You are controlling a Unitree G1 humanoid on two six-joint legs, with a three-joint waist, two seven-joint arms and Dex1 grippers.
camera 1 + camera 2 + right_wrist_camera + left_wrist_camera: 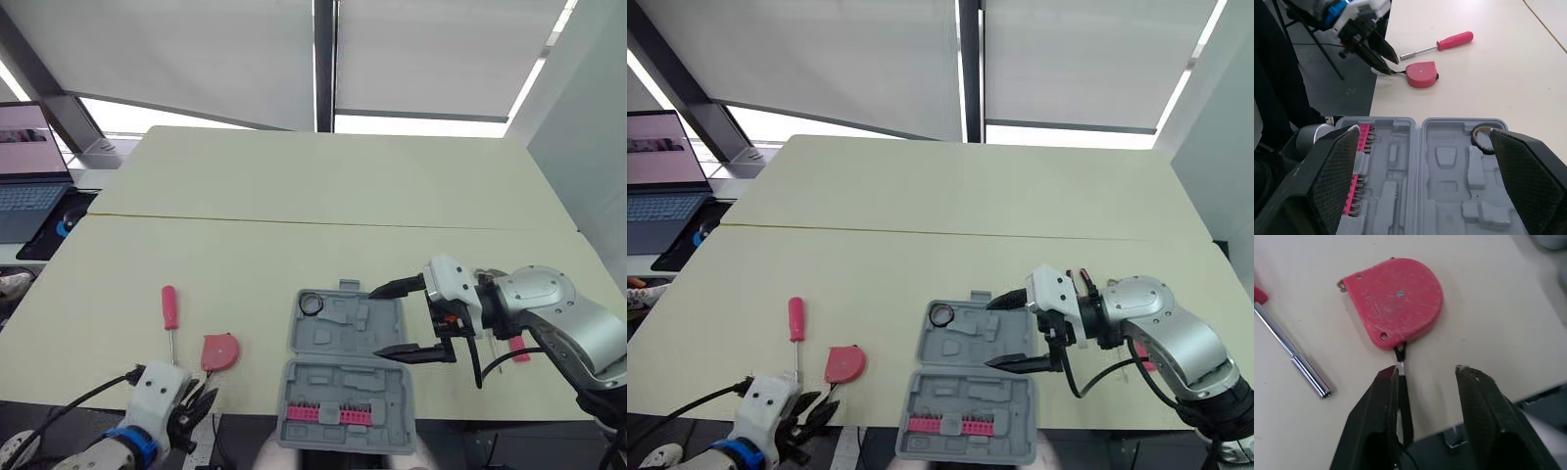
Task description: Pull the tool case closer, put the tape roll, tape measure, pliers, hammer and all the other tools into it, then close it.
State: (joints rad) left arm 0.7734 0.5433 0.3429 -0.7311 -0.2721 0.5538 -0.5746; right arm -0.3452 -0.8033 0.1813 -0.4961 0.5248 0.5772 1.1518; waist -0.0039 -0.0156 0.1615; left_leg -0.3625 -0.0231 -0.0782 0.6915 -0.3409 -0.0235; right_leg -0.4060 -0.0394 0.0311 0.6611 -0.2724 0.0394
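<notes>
The grey tool case (345, 372) lies open at the table's front middle. A black tape roll (311, 304) sits in a far corner of its lid half. My right gripper (378, 322) hovers open over the case's right side, nothing between its fingers. A red tape measure (219, 352) lies left of the case, with a pink-handled screwdriver (169, 308) beyond it. My left gripper (1428, 369) is open at the front edge, just short of the tape measure (1396, 301). The measure's black strap lies against one finger (1382, 401).
A row of pink bits (328, 415) sits in the case's near half. A pink-handled tool (519, 354) lies behind my right arm, mostly hidden. A laptop (24, 176) stands off the table's far left. The table's front edge runs just under the case.
</notes>
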